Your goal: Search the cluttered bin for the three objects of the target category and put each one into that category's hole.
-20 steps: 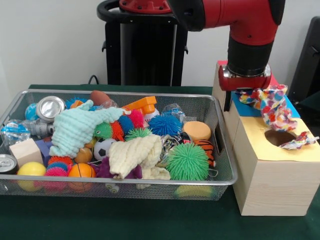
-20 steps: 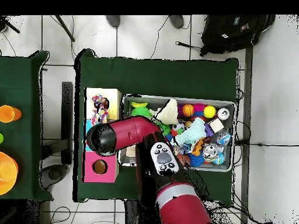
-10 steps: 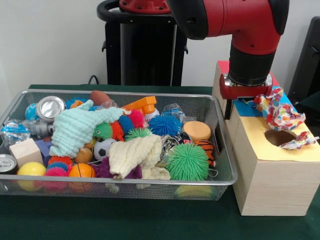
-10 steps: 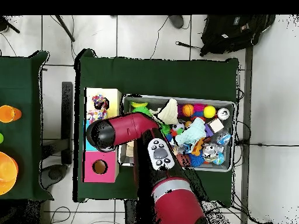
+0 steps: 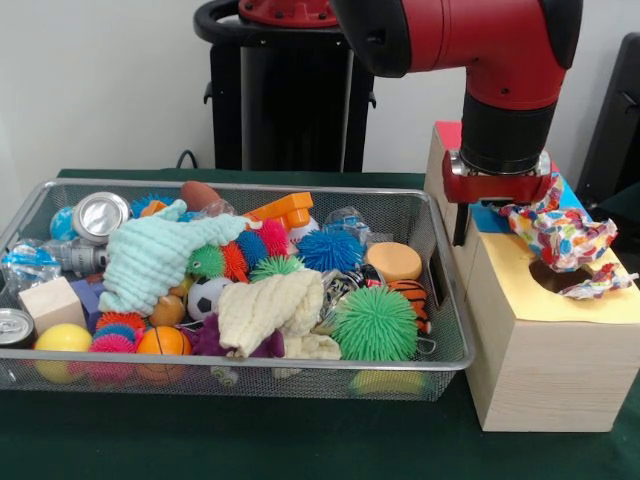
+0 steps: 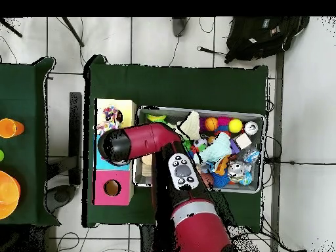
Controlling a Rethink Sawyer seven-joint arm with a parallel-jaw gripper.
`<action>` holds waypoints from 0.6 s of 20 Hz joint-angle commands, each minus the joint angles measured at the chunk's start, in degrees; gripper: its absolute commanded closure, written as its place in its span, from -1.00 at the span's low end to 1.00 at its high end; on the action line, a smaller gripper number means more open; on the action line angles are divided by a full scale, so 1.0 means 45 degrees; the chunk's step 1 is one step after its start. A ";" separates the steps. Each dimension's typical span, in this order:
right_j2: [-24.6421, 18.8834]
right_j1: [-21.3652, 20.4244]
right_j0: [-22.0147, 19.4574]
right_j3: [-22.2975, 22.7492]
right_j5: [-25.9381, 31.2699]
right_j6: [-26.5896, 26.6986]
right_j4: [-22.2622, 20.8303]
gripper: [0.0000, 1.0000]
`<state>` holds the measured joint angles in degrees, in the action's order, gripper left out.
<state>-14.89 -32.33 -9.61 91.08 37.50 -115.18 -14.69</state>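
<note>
We are watching the open hand pushing the confetti-print cloth toward four o'clock, lower over the yellow section's hole than a moment ago. Its fingers are wide open; the cloth is lying on the box.

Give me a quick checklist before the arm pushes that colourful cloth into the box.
1. Patterned cloth hanging from the end effector: no, it lies on the box.
2. Cloth above the hole in the yellow section: ok, part drapes over its rim.
3. Hole free: not ok, another patterned scrap lies at its edge.
4. End effector open or shut: open.
5. Cloth clear of the wire bin: ok.
</note>
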 commanded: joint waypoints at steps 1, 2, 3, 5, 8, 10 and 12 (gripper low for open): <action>-0.0374 0.0188 -0.0206 -0.0928 0.0110 -0.1309 0.0896 -1.00; -0.0372 0.0159 -0.0217 -0.0925 0.0119 -0.1262 0.0890 -1.00; -0.0376 0.0101 -0.0254 -0.0824 -0.0080 -0.1385 0.0963 -1.00; -0.0329 0.0007 -0.0265 -0.0663 -0.0284 -0.1656 0.1091 -1.00; -0.0263 -0.0137 -0.0266 -0.0409 -0.0376 -0.1859 0.1221 1.00; -0.0257 -0.0168 -0.0300 -0.0346 -0.0444 -0.1795 0.1229 1.00; -0.0325 -0.0170 -0.0387 -0.0240 -0.0531 -0.1739 0.1269 1.00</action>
<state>-14.04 -32.34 -9.63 91.26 37.64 -115.15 -14.42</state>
